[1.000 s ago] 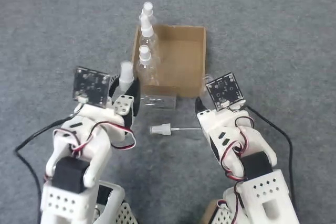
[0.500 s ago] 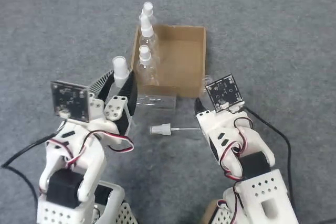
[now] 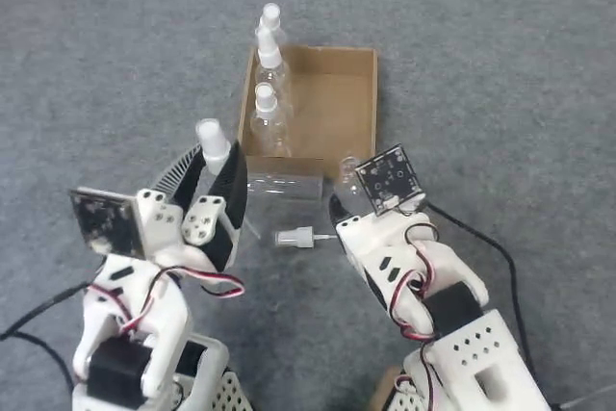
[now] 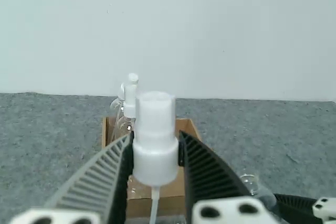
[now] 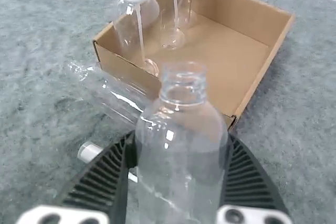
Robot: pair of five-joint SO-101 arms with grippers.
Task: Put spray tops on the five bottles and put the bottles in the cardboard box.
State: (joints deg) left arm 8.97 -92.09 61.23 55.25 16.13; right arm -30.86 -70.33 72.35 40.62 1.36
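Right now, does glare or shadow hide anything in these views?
High view: even light, soft shadows; the lying bottle shows mostly by its glints. Right wrist view: small glints on the held bottle, rim readable. Left wrist view: the white spray top barely contrasts with the pale wall.

Fingers grip an upright topless bottle; a lying bottle rests beside the cardboard box.
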